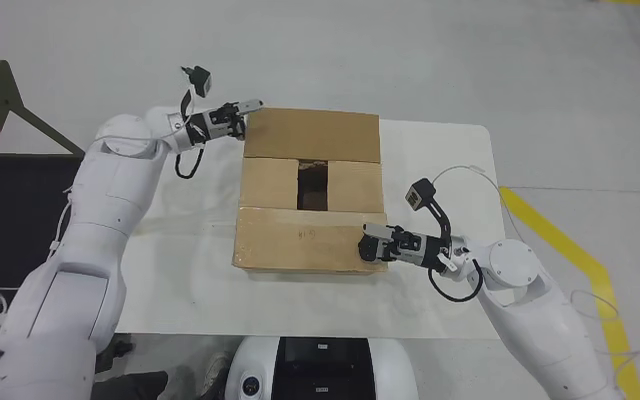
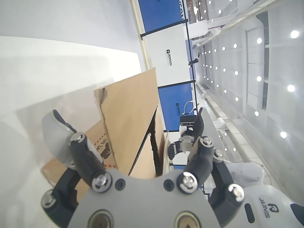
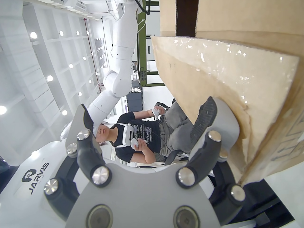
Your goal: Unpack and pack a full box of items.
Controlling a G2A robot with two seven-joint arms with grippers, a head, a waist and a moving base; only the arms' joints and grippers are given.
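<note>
Beside right pincer [image 1: 364,246], box [image 1: 300,238] corner — left pincer [image 1: 254,104] diagonally opposite.

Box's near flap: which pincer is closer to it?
Right. The right pincer sits open at the right corner of the near flap; the left pincer is across the box, at the left corner of the far flap.

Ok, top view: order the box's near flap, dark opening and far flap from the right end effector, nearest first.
From the right end effector:
1. Near flap, right beside it, on the robot's side of the box.
2. Dark opening, in the middle of the box.
3. Far flap, on the side away from the robot.
</note>
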